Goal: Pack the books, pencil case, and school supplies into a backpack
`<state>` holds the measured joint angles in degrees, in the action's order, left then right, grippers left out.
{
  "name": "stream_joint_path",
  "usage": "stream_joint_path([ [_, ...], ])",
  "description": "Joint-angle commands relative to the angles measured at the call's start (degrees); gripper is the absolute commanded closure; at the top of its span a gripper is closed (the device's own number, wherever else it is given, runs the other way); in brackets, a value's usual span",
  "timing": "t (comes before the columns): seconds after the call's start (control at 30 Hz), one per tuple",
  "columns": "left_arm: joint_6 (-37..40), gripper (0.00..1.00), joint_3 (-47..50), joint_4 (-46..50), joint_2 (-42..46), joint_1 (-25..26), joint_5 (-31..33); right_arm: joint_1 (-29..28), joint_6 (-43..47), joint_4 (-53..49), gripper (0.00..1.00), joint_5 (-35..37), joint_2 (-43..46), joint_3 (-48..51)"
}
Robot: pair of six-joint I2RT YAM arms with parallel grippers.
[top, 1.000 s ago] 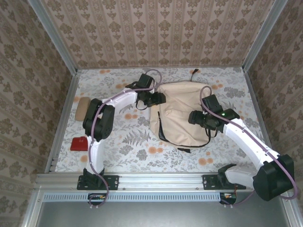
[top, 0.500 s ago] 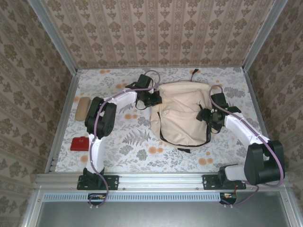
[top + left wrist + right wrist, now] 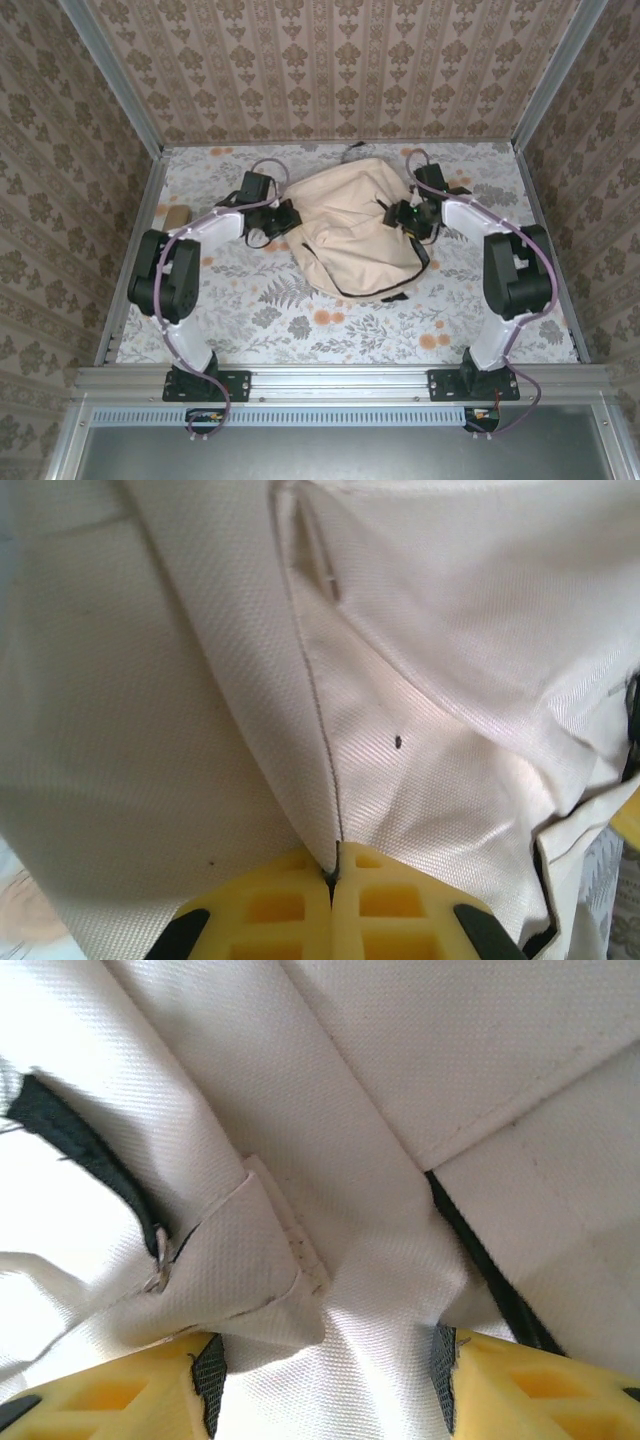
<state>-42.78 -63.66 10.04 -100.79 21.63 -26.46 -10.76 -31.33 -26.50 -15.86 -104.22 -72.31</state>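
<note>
- Beige canvas of the backpack [image 3: 345,240] lies near the middle of the floral table [image 3: 300,325]. A second ago it sat right of centre, so the whole bag has slid left and turned a little.
- The left gripper [image 3: 335,872] has its yellow fingers pressed together on a ridge of the bag's cloth, right at a seam on the left flank. A second ago it stood beside that flank with its jaws apart, so this pinch is new.
- The right gripper [image 3: 325,1385] has its fingers partway apart, with a bunched fold of the bag's fabric between them and a black zip line just outside them. They have not bitten yet. It has come up from the bag's near right side to its far right shoulder.
- With one gripper on each flank, the bag looks as if it is being dragged into place and steadied for opening. Packing itself seems not yet begun.
- The tan pencil case [image 3: 178,216] lies at the table's left edge, well apart from the bag. It is where it was before, though the left forearm now crosses in front of it.
- Farthest off, the black carry loop [image 3: 352,149] has shifted left along the back of the table.
</note>
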Motion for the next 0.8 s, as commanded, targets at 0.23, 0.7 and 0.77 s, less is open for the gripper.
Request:
stream_joint_path([
  [0.23, -6.8, 0.95, 9.6, -8.3, 8.9, 1.6, -9.0, -5.1, 6.3, -9.4, 0.40, 9.5, 0.1, -9.3],
  [0.7, -11.2, 0.95, 6.5, -14.2, 3.9, 14.7, -11.9, -19.0, -15.7, -13.3, 0.54, 12.4, 28.9, 12.3],
  [0.77, -12.0, 0.95, 5.3, -14.7, 2.4, 16.0, -11.9, -20.9, -21.2, -12.1, 0.57, 11.6, 32.0, 16.1],
])
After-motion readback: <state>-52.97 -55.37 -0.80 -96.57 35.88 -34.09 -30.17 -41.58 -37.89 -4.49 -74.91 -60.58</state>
